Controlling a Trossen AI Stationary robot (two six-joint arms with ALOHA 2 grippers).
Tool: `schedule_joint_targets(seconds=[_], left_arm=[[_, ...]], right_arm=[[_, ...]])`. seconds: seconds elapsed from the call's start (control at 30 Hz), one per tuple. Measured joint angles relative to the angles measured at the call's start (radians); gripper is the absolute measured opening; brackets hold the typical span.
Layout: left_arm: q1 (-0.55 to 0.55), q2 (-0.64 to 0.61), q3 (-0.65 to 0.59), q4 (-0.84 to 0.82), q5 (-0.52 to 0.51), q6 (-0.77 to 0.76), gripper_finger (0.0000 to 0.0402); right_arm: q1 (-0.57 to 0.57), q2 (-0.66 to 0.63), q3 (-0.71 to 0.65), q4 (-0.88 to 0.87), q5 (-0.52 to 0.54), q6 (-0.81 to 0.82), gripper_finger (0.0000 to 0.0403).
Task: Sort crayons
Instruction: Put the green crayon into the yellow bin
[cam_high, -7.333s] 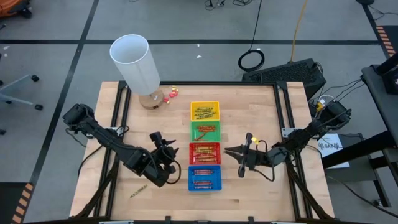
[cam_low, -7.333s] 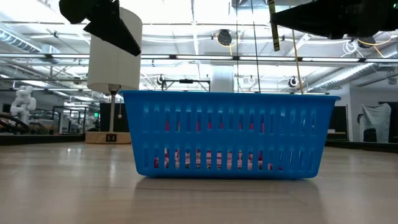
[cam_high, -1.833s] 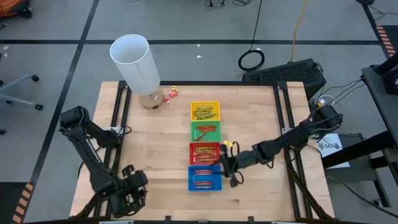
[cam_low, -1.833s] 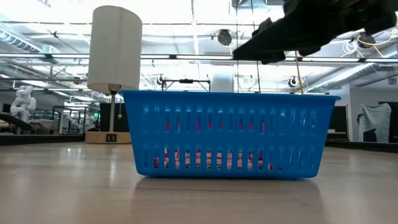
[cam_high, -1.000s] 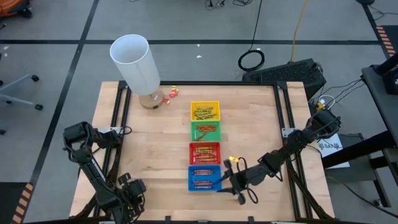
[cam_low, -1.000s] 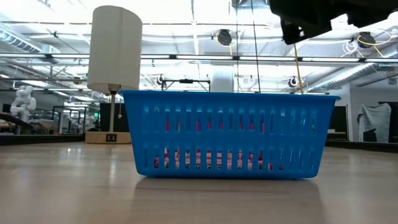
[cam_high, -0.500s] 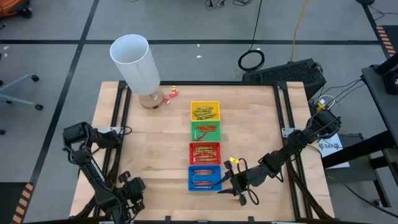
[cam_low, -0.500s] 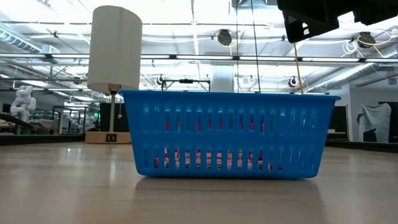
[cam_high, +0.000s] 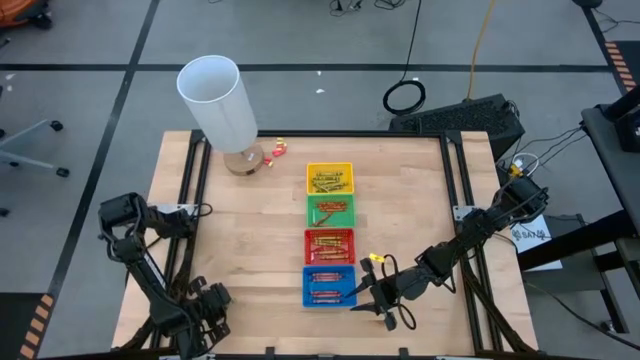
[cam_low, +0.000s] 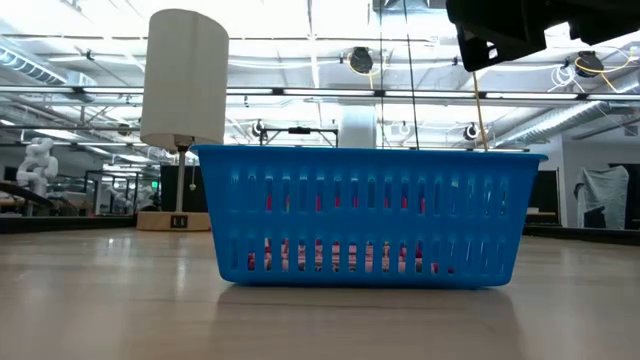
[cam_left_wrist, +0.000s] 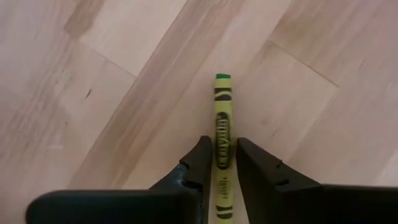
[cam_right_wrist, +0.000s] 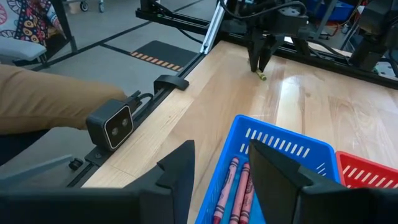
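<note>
My left gripper (cam_left_wrist: 222, 155) down at near-left table edge, fingers narrow, 1 on each side of green-tipped yellow crayon (cam_left_wrist: 222, 127) lying flat on wooden table (cam_high: 250, 215); firm grip not sure. My right gripper (cam_right_wrist: 219, 163) hovers at near end of blue tray (cam_high: 329, 285), fingers apart, nothing between them. Other crayons (cam_high: 329, 241) sorted in 4 trays in row: yellow tray (cam_high: 329, 178), green tray (cam_high: 330, 211), red tray (cam_high: 329, 245), blue. White cylinder (cam_high: 217, 101) at far-left corner.
</note>
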Motion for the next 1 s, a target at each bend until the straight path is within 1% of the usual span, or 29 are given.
schedule_joint_targets(seconds=[0.1,0.27,0.5,0.7,0.9,1.0], left_arm=[[0.0,0.0,-0.016,0.026,0.0,0.004,0.0051],[0.0,0.0,-0.017,0.029,0.0,0.019,0.001],[0.001,0.002,-0.015,0.027,-0.002,0.019,0.0012],[0.003,-0.008,0.026,-0.022,-0.02,0.027,0.0013],[0.017,-0.045,0.058,-0.067,-0.148,0.054,0.0013],[0.045,-0.047,0.077,-0.075,-0.225,0.142,0.0013]], right_arm=[[0.0,0.0,0.0,0.0,0.0,-0.001,0.0134],[0.0,0.0,0.0,-0.001,0.0,-0.005,0.0134],[0.0,0.0,0.0,-0.001,0.0,-0.005,0.0134],[0.0,0.0,0.0,-0.001,0.0,-0.005,0.0134],[0.0,0.0,0.0,0.0,0.0,-0.005,0.0134],[0.0,0.0,0.0,-0.001,0.0,-0.005,0.0134]])
